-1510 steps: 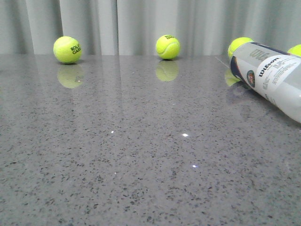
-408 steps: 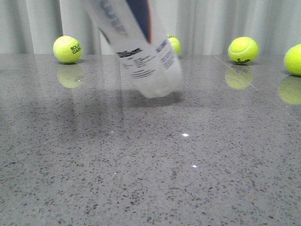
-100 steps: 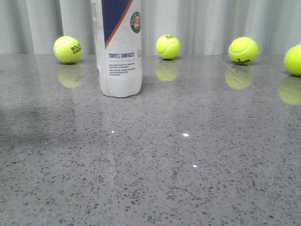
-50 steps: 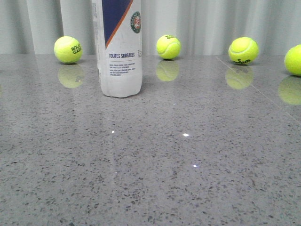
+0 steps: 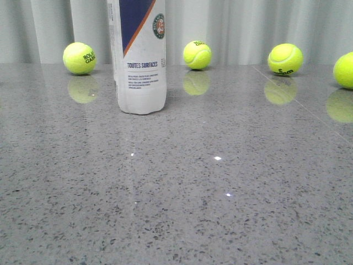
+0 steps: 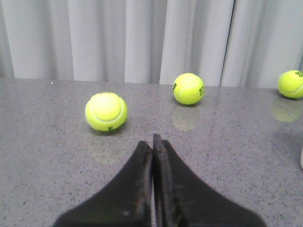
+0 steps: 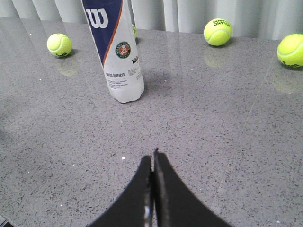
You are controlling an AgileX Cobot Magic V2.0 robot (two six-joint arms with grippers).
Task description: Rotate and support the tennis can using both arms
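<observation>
The tennis can (image 5: 139,61) stands upright on the grey speckled table, left of centre in the front view, its top cut off by the frame edge. It also shows in the right wrist view (image 7: 117,52), with its navy Wilson label, orange stripe and round emblem. My right gripper (image 7: 153,158) is shut and empty, well back from the can. My left gripper (image 6: 152,142) is shut and empty, facing tennis balls; only a sliver of the can's white edge (image 6: 301,158) shows there. Neither gripper shows in the front view.
Several yellow-green tennis balls lie along the back of the table (image 5: 165,210): one (image 5: 79,58) left of the can, one (image 5: 197,54) right of it, two (image 5: 285,59) (image 5: 344,70) at far right. A grey curtain hangs behind. Another ball (image 6: 106,111) lies in front of my left gripper.
The can, first lying at the right, then tilted in mid-air, now stands upright. Over the last second it has not moved, and a shadow at the left has gone.
</observation>
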